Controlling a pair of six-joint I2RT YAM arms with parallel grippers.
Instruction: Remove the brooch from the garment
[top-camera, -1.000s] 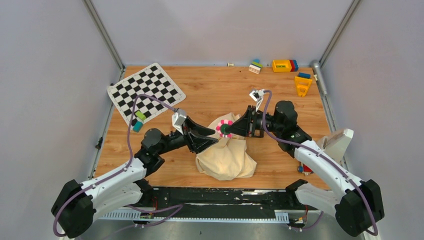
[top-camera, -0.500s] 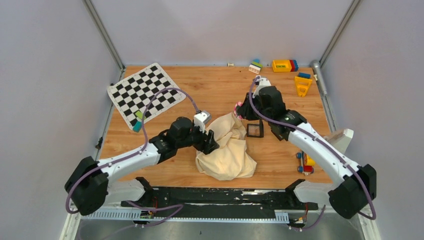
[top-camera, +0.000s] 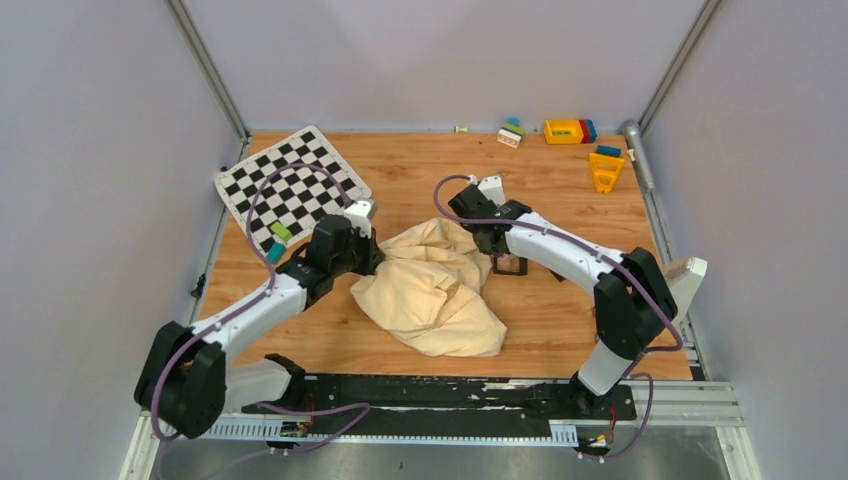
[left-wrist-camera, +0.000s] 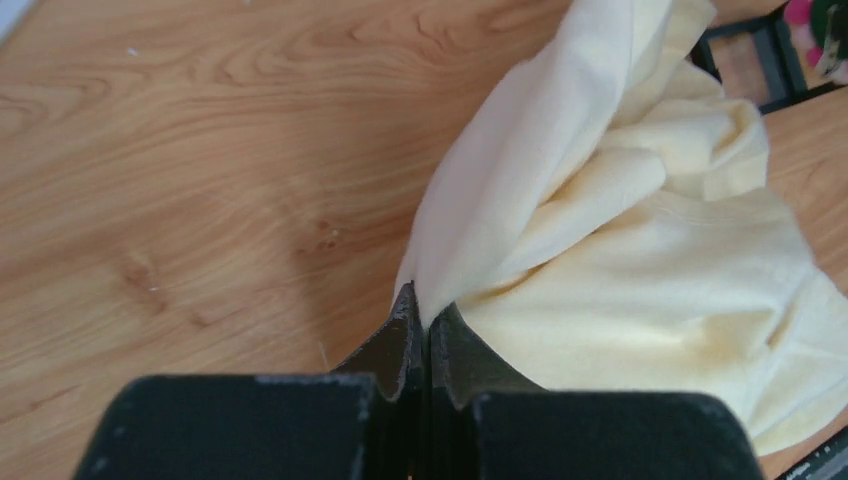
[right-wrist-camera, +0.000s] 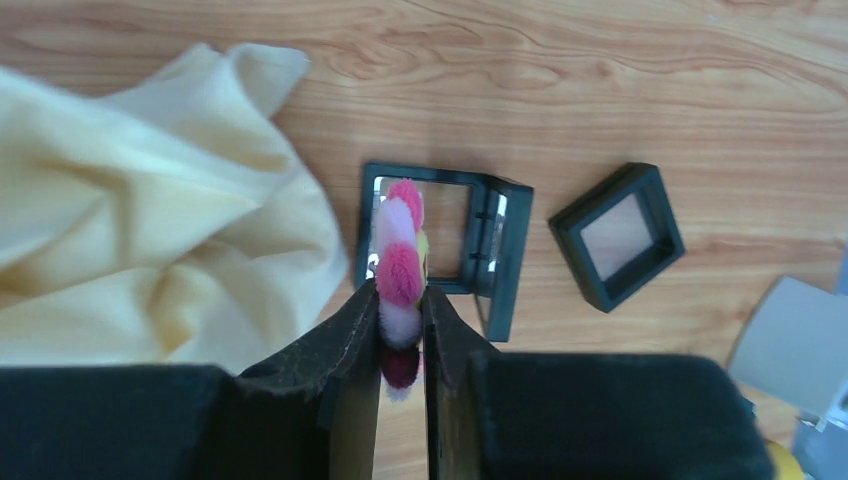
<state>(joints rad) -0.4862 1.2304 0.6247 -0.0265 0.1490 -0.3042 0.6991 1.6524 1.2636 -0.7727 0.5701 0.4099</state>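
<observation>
Mid-table: cream garment (top-camera: 432, 290), bunched. At its left edge: left gripper (left-wrist-camera: 420, 312), pinched shut on fold. Right of it, over open black case (right-wrist-camera: 500, 255): right gripper (right-wrist-camera: 401, 300), clamped on brooch (right-wrist-camera: 398, 225), clear of cloth. Risk: slip from narrow edge-on pinch.

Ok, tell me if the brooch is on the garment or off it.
Off. The right gripper is shut on the brooch over a black frame, clear of the garment.
</observation>
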